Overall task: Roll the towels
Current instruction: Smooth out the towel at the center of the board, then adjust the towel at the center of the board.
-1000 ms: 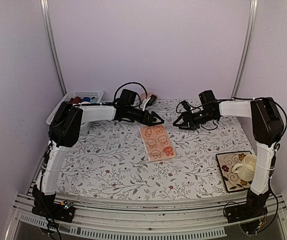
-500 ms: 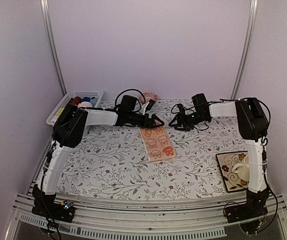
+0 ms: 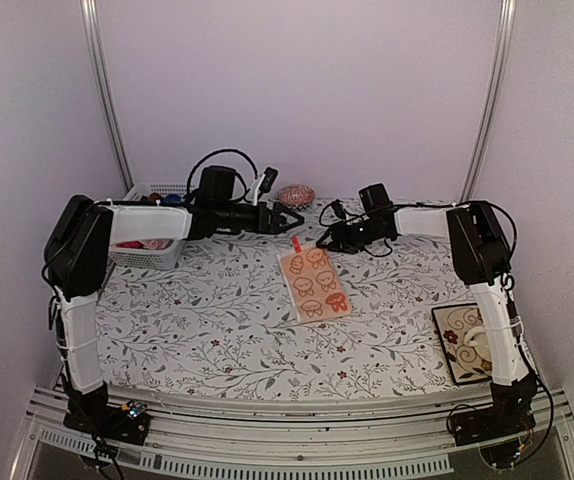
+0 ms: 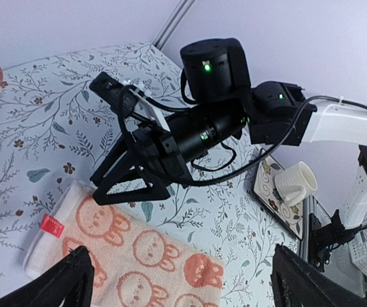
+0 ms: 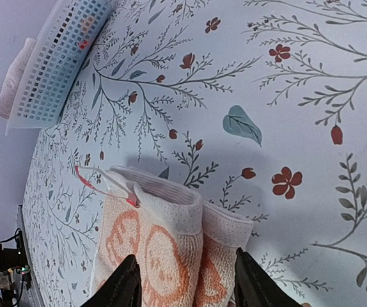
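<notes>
Over the last second both arms have shifted to the left. The right hand has been narrowing: its fingers now stand about half spread, one on each side of the folded far end of the orange towel, not yet pinching it as far as we can see. The left hand has lifted up and away, spread wide and holding nothing, with that same towel end below it. The towel itself has not shifted. It lies flat, running from under the hands back toward the arm bases. We read this as the set-up for the first turn of the roll.

The tight spot is between the two hands — they are nearly tip to tip. Just beyond them a rolled cloth sits by the back wall. A basket lies beside the left arm, well away from its hand, and the cup stands far behind the right hand. We see nothing lying on the towel's path toward the bases.
</notes>
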Available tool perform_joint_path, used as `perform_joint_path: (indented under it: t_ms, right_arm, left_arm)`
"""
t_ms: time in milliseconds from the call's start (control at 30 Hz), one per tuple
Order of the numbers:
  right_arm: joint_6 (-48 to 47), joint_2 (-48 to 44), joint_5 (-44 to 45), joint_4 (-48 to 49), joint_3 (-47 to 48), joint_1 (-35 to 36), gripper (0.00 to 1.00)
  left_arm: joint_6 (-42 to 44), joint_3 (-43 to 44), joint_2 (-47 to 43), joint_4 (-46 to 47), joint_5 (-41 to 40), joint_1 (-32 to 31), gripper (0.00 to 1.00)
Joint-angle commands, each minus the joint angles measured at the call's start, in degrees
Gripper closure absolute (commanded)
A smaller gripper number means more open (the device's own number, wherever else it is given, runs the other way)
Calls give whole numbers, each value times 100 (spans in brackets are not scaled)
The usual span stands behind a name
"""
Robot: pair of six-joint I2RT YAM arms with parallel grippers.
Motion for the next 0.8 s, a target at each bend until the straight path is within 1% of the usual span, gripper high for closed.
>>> perform_joint_path:
  t_ms: [0, 167, 233, 400, 600, 667, 733, 767]
  right_arm:
    - [-138, 268, 317, 44, 357, 123, 52]
    - [-270, 275, 472, 60, 419, 252, 57]
    - [-313, 299, 540, 5, 476, 293, 61]
    - [-410, 288, 781, -149, 510, 375, 65]
    - [-516, 349, 801, -205, 528, 403, 66]
    - [-505, 381, 791, -246, 554, 411, 70]
    - [-490, 377, 801, -255, 559, 411, 79]
    - [-500, 370, 796, -255, 561, 411, 85]
  left_arm:
    - [148, -814, -323, 48, -121, 17, 3]
    - [150, -1472, -636, 97, -171, 15, 3]
    - [160, -1617, -793, 109, -200, 16, 3]
    - [153, -1750, -811, 126, -208, 8, 3]
    - [102, -1755, -777, 153, -168, 7, 3]
    - [95, -1774, -797, 153, -173, 7, 3]
    - [99, -1806, -816, 153, -172, 7, 3]
    - [97, -1823, -825, 151, -164, 7, 3]
